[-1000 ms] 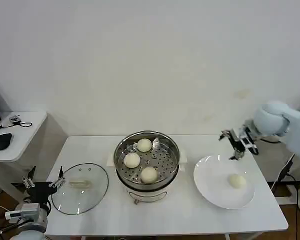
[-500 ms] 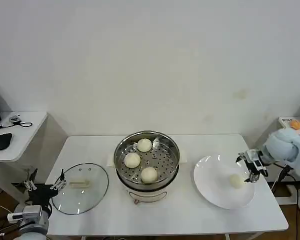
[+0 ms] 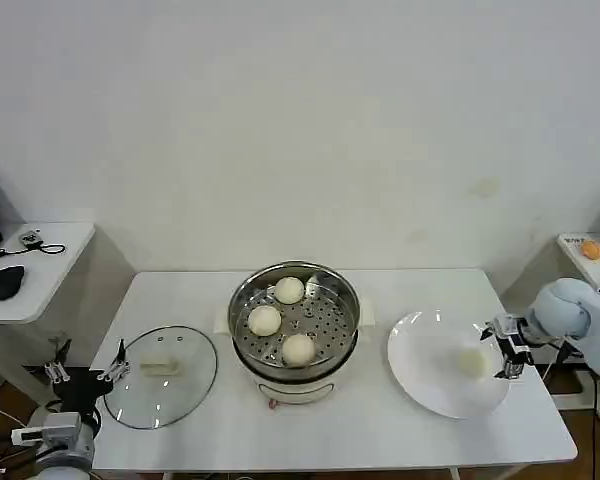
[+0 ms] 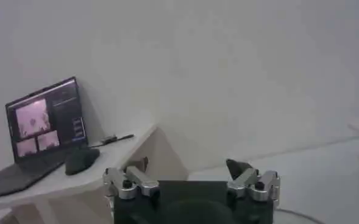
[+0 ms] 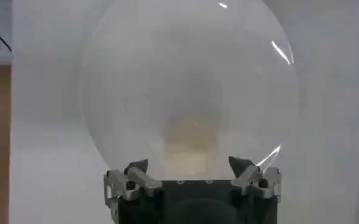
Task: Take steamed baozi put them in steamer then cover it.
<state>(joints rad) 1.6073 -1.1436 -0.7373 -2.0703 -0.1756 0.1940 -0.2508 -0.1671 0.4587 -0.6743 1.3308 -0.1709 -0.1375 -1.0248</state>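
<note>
Three steamed baozi (image 3: 298, 349) sit in the steamer (image 3: 294, 322); the fourth bun (image 3: 471, 362) lies on the white plate (image 3: 425, 378), on the bench to the steamer's right. The right pincer (image 3: 507, 347), fingers spread open, hangs at the plate's far-from-steamer edge, the bun just steamer-ward of it, squarely ahead between the fingertips. The left pincer (image 3: 83, 371), open, idles beside the cover (image 3: 161, 375), left of the steamer. Fingertip-to-bun contact is hard to judge.
</note>
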